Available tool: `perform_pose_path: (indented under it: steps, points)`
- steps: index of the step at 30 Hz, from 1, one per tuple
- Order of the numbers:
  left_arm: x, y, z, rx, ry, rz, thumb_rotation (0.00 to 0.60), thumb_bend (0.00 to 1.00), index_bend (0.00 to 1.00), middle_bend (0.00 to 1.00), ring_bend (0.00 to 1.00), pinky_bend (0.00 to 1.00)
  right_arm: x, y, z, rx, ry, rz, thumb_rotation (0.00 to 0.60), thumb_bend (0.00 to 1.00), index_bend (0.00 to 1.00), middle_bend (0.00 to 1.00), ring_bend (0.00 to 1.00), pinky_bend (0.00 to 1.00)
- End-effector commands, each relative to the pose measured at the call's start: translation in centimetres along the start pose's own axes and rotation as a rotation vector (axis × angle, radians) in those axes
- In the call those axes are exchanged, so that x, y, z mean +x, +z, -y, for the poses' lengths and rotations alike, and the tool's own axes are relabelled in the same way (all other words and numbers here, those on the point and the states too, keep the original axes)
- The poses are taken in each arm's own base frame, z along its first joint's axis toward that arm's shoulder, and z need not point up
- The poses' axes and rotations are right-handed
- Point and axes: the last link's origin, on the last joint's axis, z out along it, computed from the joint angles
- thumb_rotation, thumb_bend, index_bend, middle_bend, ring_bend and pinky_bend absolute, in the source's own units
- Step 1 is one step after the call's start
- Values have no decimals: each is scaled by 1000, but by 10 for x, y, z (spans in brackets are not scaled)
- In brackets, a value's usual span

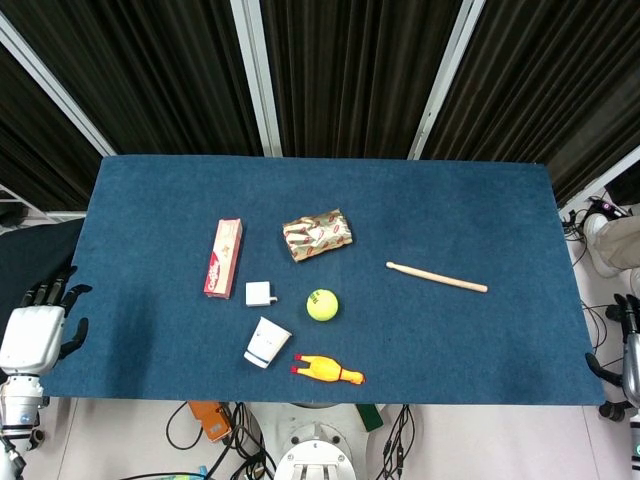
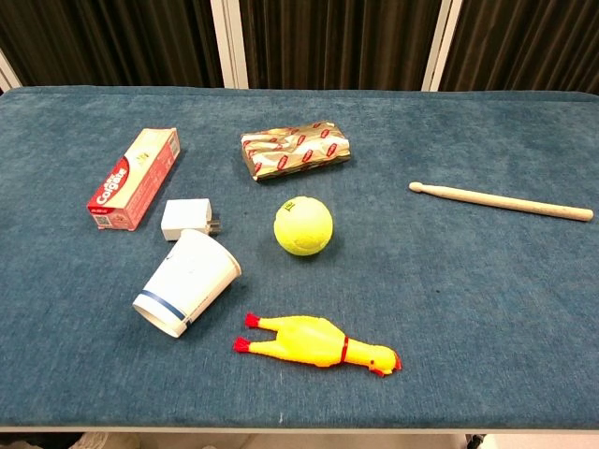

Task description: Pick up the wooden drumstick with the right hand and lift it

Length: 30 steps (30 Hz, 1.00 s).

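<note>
The wooden drumstick (image 1: pixel 437 277) lies flat on the blue table (image 1: pixel 480 200), right of centre, with its tip pointing left. In the chest view the drumstick (image 2: pixel 501 201) reaches the right frame edge. My right hand (image 1: pixel 626 350) shows only partly at the right border of the head view. It is off the table's front right corner, well away from the stick, with its thumb apart and nothing in it. My left hand (image 1: pixel 35 325) hangs off the table's left front edge, fingers spread and empty. Neither hand shows in the chest view.
Left of the stick lie a yellow tennis ball (image 1: pixel 322 305), a foil-wrapped pack (image 1: pixel 317 234), a toothpaste box (image 1: pixel 224 258), a white charger (image 1: pixel 260 294), a tipped paper cup (image 1: pixel 266 343) and a rubber chicken (image 1: pixel 328 370). Black curtains stand behind the table.
</note>
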Motion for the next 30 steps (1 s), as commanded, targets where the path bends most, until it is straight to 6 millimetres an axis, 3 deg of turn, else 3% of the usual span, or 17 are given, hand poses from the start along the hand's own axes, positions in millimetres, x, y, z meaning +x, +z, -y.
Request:
perform_pose_path:
  steps: [1,9,14,22,30]
  points:
    - [0,0,0,0,2,1,600,419,243,77,105,155,-1,22,18,69,1,29,600,325,177,147,71,0]
    - [0,-1,0,3,2,11,600,419,209,77,105,155,7,101,76,196,-29,105,600,325,241,181,74,0]
    - [0,-1,1,1,2,11,600,420,209,77,105,155,-4,141,121,236,-46,141,600,325,322,245,100,0]
    - [0,-1,1,3,-2,12,600,419,209,77,105,155,-34,170,168,271,-105,267,600,325,404,305,113,0]
    - [0,-1,1,1,-6,16,600,419,209,77,105,155,-55,166,198,318,-144,322,600,326,424,340,136,0]
